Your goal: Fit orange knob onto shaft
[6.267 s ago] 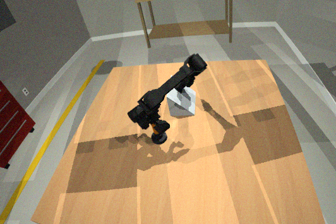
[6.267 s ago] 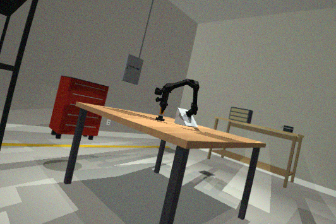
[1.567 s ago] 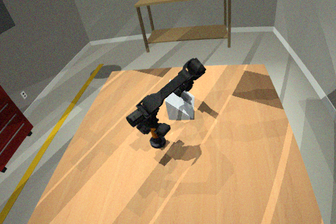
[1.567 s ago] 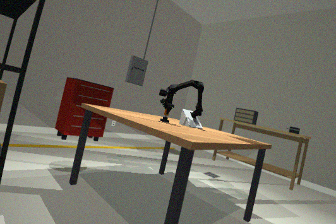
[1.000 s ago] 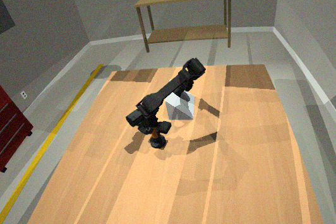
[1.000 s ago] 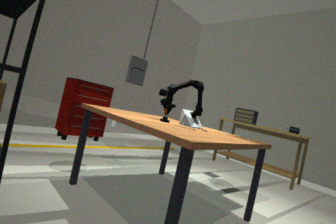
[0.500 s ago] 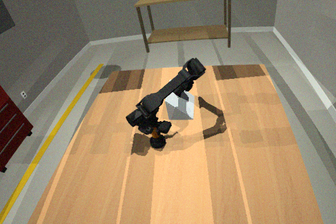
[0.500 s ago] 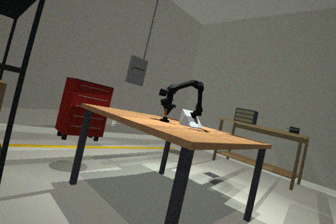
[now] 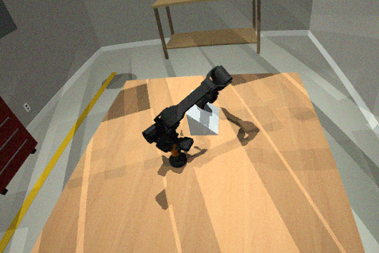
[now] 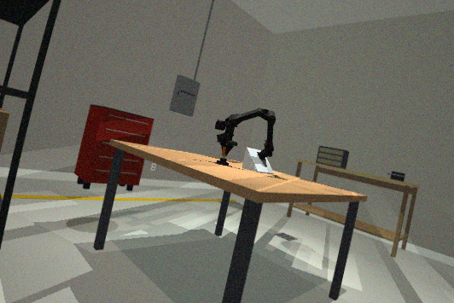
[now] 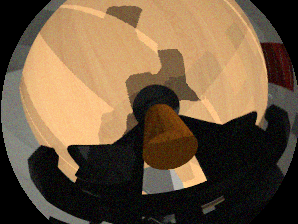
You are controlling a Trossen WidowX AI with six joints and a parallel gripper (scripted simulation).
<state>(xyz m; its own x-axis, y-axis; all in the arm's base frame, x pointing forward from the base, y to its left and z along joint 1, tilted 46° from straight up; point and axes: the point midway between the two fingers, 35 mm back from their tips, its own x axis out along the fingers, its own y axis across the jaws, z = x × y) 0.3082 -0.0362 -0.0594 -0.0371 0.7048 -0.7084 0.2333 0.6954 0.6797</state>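
My gripper (image 9: 174, 149) (image 10: 224, 149) (image 11: 161, 121) is shut on the orange knob (image 9: 174, 150) (image 10: 224, 150) (image 11: 166, 135), a tapered orange piece held upright between the dark fingers. The knob hangs directly over the dark round pedestal (image 9: 178, 160) (image 10: 222, 161) (image 11: 157, 98), which stands on the wooden table (image 9: 249, 189) (image 10: 256, 183). In the wrist view the knob's narrow end points at the pedestal and covers its middle. The silver shaft is hidden behind the knob. I cannot tell whether the knob touches the pedestal.
The arm's white base block (image 9: 203, 121) (image 10: 257, 160) stands on the table just behind the pedestal. A red tool cabinet (image 9: 11, 146) (image 10: 112, 145) stands on the floor to the left. A wooden side bench (image 9: 210, 14) (image 10: 363, 188) stands by the far wall.
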